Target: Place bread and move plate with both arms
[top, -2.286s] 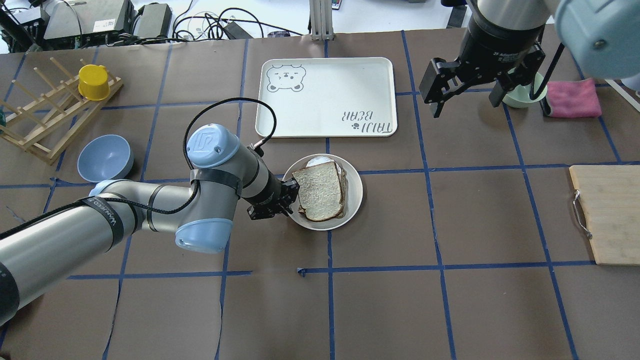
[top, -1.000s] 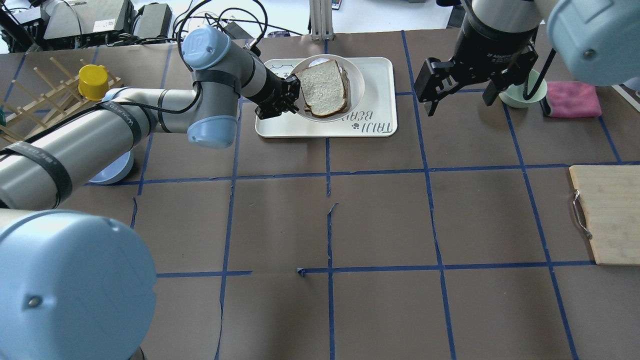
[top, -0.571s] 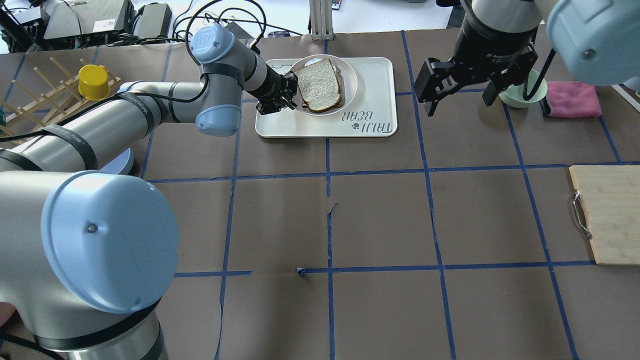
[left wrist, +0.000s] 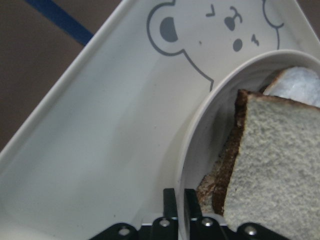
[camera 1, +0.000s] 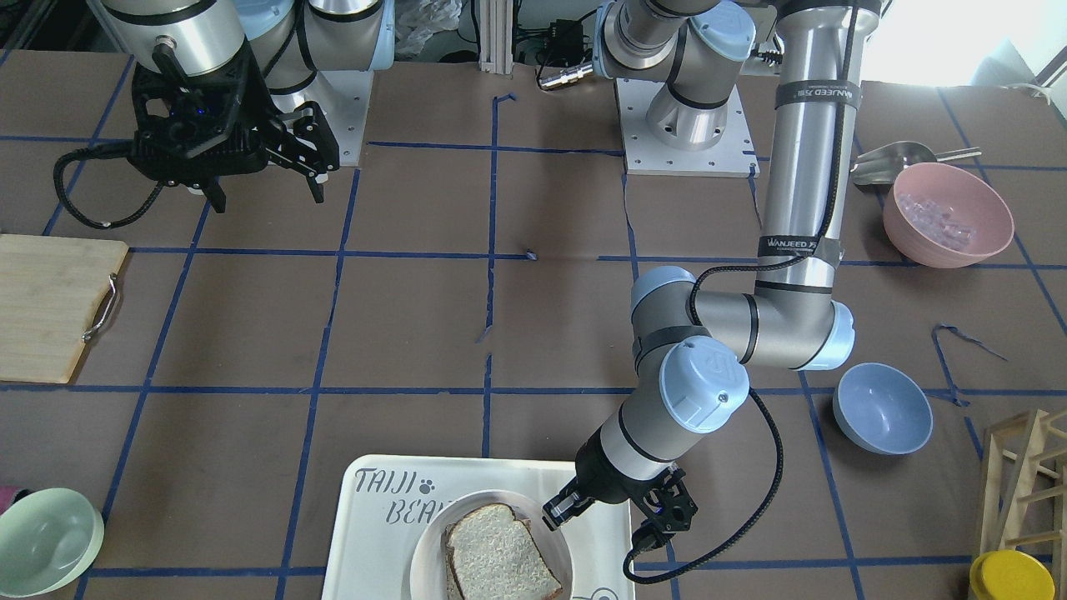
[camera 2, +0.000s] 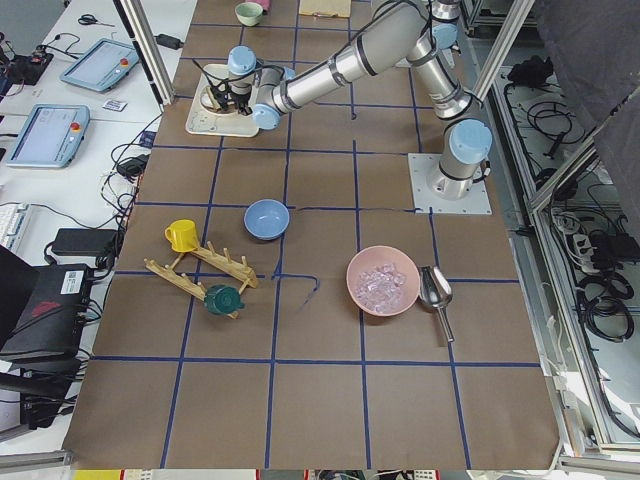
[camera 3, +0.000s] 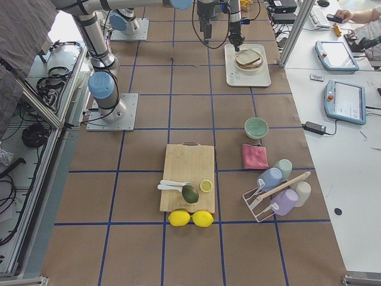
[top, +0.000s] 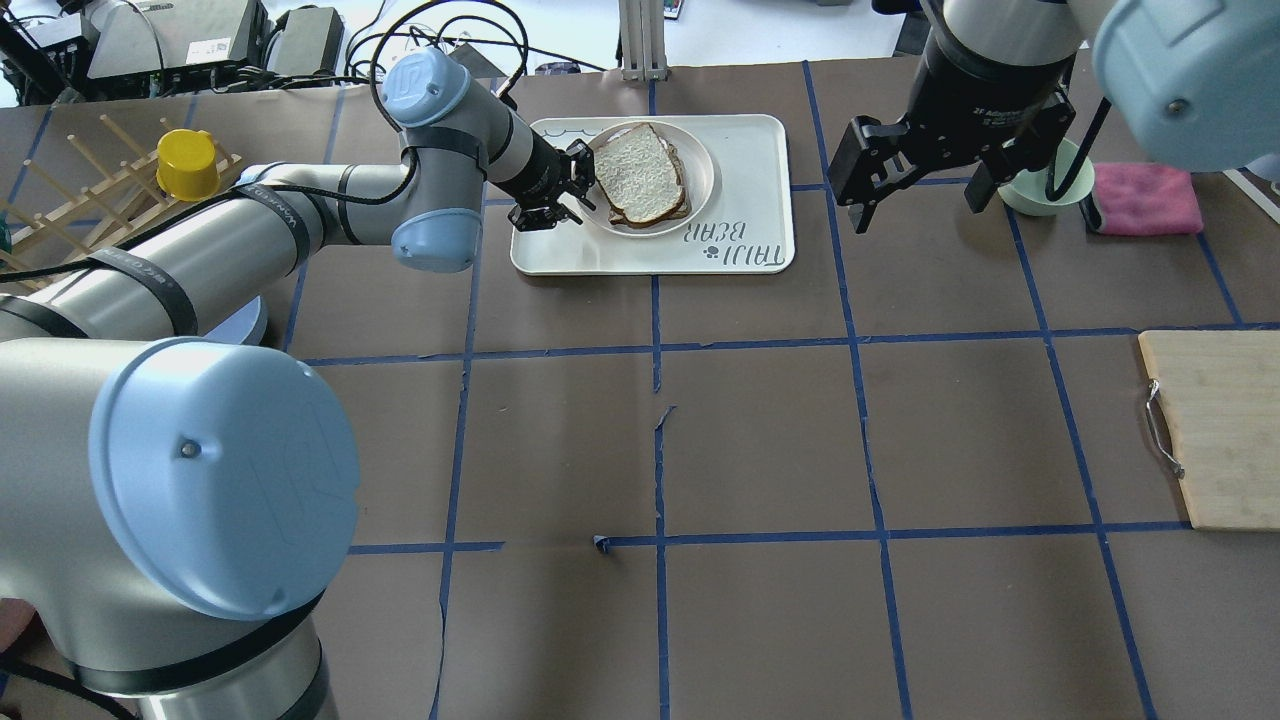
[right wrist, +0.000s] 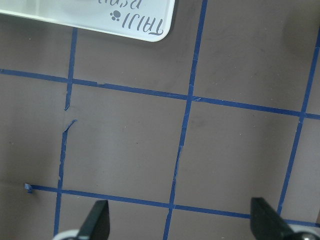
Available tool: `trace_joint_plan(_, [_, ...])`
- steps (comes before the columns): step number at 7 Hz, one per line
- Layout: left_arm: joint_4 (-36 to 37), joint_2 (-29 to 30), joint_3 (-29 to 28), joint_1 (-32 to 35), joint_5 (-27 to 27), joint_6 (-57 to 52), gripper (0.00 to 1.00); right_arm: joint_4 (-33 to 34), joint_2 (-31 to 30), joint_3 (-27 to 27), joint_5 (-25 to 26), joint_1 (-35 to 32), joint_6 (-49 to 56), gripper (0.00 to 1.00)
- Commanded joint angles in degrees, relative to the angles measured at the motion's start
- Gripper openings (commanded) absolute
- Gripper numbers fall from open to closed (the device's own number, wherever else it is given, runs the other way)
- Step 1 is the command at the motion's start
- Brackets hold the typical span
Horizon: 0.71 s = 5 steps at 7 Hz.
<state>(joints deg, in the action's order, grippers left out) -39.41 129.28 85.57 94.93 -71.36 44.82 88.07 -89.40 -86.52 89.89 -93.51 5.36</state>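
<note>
The cream-white plate [top: 700,165] rests on the white "TAIJI BEAR" tray [top: 745,170]. The dark-crusted bread [top: 640,183] lies on top of another slice on the plate, and a bit of white egg [left wrist: 300,82] shows under it. My left gripper [top: 577,190] is at the plate's left rim. In the left wrist view its fingers [left wrist: 170,202] are opening at the rim [left wrist: 200,130] beside the bread [left wrist: 280,165]. The plate [camera 1: 425,554], the bread [camera 1: 496,558] and the left gripper [camera 1: 560,510] also show in the front view. My right gripper [top: 920,195] hangs open and empty above the table, to the right of the tray.
A pale green bowl [top: 1040,190] and a pink cloth [top: 1145,197] lie behind the right gripper. A wooden cutting board [top: 1215,430] is at the right edge. A wooden rack with a yellow cup [top: 185,165], a blue bowl [camera 1: 884,408] and a pink bowl [camera 1: 946,214] stand on the left side.
My left gripper carried the plate with the bread from the table's middle to the tray and lowered it there. The right arm has barely moved.
</note>
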Motion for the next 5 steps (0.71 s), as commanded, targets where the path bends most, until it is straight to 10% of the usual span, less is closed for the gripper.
trace_joint_plan(1, [-7.8, -6.6, 0.8, 0.9, -2.6, 0.0, 0.61, 0.0, 0.0, -0.1, 0.0, 0.0, 0.0, 1.00])
trace_joint_plan(5, [-40.9, -28.2, 1.2, 0.5, -10.0, -15.4, 0.72, 0.0, 0.0, -0.1, 0.0, -0.1, 0.1, 1.00])
